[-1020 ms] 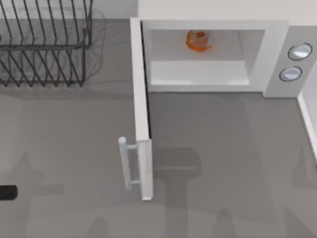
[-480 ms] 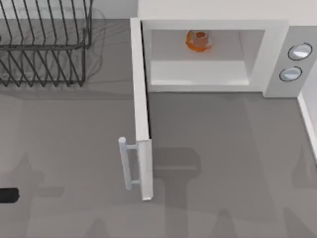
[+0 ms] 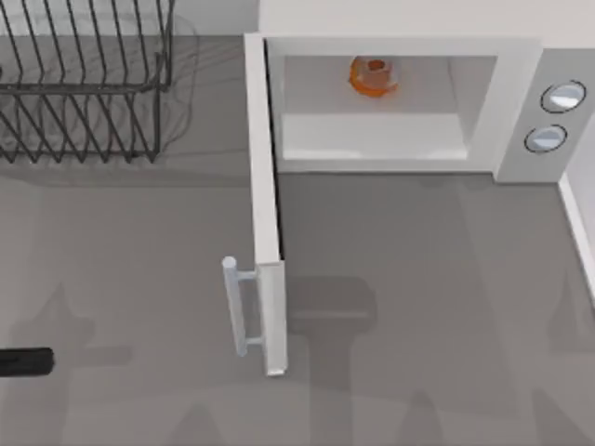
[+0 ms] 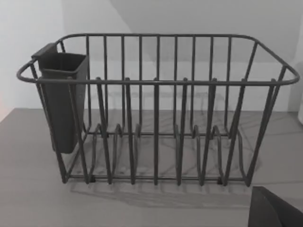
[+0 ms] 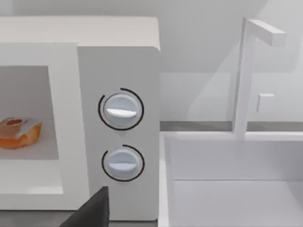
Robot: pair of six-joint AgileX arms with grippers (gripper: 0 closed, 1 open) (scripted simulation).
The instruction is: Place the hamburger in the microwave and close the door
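The hamburger [image 3: 374, 76] lies inside the white microwave [image 3: 516, 102], toward the back of the pale cavity. The door [image 3: 264, 186] stands wide open, swung out toward the table's front, its silver bar handle [image 3: 232, 307] facing left. My left gripper [image 3: 26, 360] pokes in as a black tip at the table's left edge, well left of the handle. The right wrist view looks at the microwave's knob panel [image 5: 120, 137], with the hamburger [image 5: 18, 133] in the cavity and one dark finger [image 5: 92, 210] of my right gripper low in that picture.
A black wire dish rack [image 3: 84, 84] stands at the back left; the left wrist view faces this rack [image 4: 156, 109] and its dark cutlery cup [image 4: 61, 99]. A white sink [image 5: 232, 179] with a tap [image 5: 246, 75] adjoins the microwave's right side.
The black tip of my left gripper has slid a little to the right along the table's left edge. Hamburger and door have not moved.
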